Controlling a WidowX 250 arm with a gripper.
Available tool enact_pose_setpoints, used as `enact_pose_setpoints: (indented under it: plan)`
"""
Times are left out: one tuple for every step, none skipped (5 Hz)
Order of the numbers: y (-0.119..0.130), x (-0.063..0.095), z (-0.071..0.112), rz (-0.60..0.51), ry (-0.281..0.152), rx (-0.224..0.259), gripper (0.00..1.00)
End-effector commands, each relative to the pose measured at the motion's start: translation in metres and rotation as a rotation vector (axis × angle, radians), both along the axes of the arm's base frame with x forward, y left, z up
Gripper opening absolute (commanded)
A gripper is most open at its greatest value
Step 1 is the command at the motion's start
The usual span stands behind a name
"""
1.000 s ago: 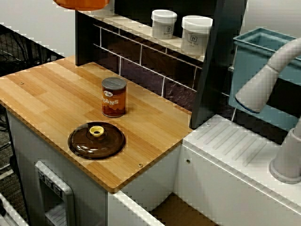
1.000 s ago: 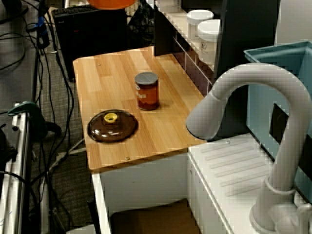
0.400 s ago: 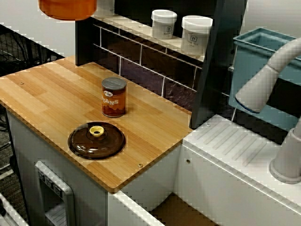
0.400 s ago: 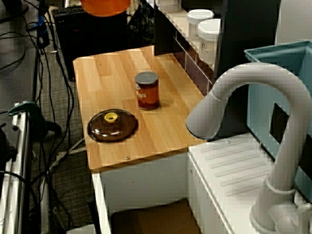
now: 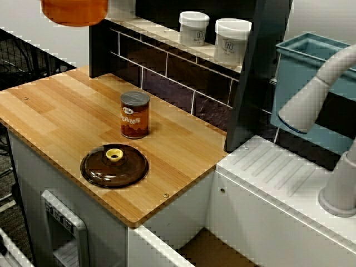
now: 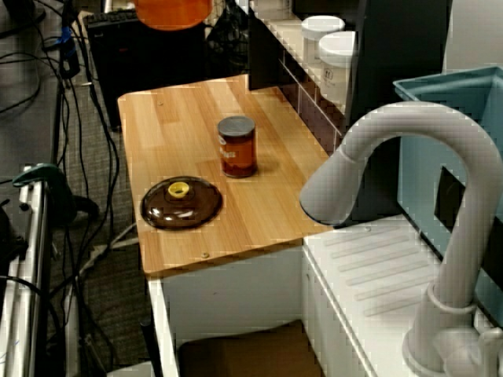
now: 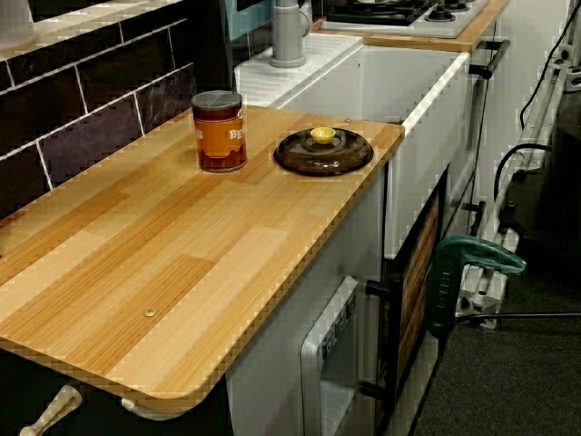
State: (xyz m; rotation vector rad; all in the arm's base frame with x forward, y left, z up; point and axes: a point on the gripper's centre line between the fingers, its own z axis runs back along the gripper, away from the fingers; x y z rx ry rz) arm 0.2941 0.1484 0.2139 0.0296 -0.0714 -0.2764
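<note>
An orange rounded vessel hangs in the air above the far left end of the wooden counter, cut off by the top edge; the view from the sink side shows the same vessel. Whatever holds it is outside the frames, and no gripper shows in any view. Below on the counter stand a brown can with a grey top and a dark brown lid with a yellow knob. The low view from the counter's end shows the can and lid but not the orange vessel.
Two white jars sit on a tiled ledge behind the counter. A grey faucet arches over the white sink unit at right, with a blue bin behind. Cables and a green clamp lie beside the counter.
The orange vessel has come lower into the frame and drifted a little to the left. The can and the lid have not moved.
</note>
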Motion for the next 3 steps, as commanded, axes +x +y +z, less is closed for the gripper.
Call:
enact_pose_setpoints:
  plan:
    - [0.037,0.008,-0.022,0.053,-0.025,0.066,0.00]
    - [0.047,0.009,-0.048,0.097,-0.005,0.072,0.00]
    - [0.055,0.010,-0.068,0.179,0.005,0.095,0.00]
